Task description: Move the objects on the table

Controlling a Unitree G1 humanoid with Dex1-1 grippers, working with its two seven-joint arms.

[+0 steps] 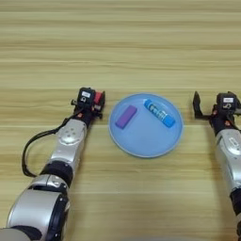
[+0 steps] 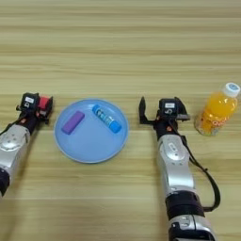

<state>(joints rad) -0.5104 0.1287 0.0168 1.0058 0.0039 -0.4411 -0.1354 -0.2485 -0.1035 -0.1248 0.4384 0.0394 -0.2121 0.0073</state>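
Here your left gripper [image 1: 97,100] sits at the nine o'clock side of the light-blue plate [image 1: 141,143], its black fingers pinching the red cube [image 1: 98,97] just off the plate's rim. Judged from that hold, the cube is the piece in hand, and its spot beside the rim suggests it is either bound for the plate or just lifted clear of it; you cannot tell which from these views, nor whether the cube touches the table [image 1: 120,47].

The purple block [image 1: 126,116] lies flat on the plate toward its ten o'clock side, tilted on a diagonal. The glue stick [image 1: 159,113], blue with a white band, lies on its side toward one o'clock, well inside the rim and apart from the block. Both rest low and flat, so neither is likely to roll off unless the plate is nudged.

Your right gripper [image 2: 160,110] waits at the plate's three o'clock side, fingers spread wide and holding nothing, one finger standing up on the plate side. It looks idle, placed close enough to reach the plate.

An orange drink bottle [image 2: 215,112] with a white cap stands upright at three o'clock of the right gripper, near it. Mind it if you swing that arm outward: being tall and narrow, it would probably tip easily.
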